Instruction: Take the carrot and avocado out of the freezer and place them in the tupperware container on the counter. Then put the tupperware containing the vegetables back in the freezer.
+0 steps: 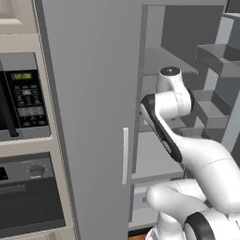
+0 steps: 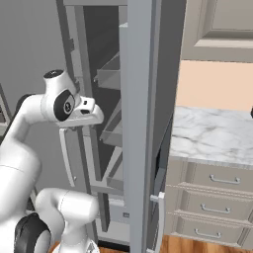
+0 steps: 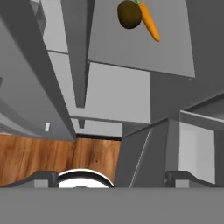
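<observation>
**Grey shelves, empty jaws: the arm reaches into the freezer**

Dark finger tips of the gripper [image 3: 112,177] stand spread nearly as wide as they go, with nothing between them and nothing touching them. In the hand view they sit well apart at the bottom, looking along the freezer's grey inner shelves [image 3: 140,48].

On a flat grey shelf at the top of that view lie the avocado [image 3: 129,14], a dark olive-brown lump, and the carrot [image 3: 150,22], a thin orange taper. The two touch or nearly touch, and both are well away from the finger tips.

From the base views the white arm [image 1: 187,145] leans into the open freezer [image 1: 93,93], past its flat door and white bar handle [image 1: 125,155]. The marble counter [image 2: 212,133] lies to the right of the cabinet; the tupperware container cannot be made out.

Risks, as I judge them: because the vegetables lie so close together, closing on one may nudge or roll the other off the shelf. The shelf edges and door crowd the arm, so a careless reach could clip them.
</observation>
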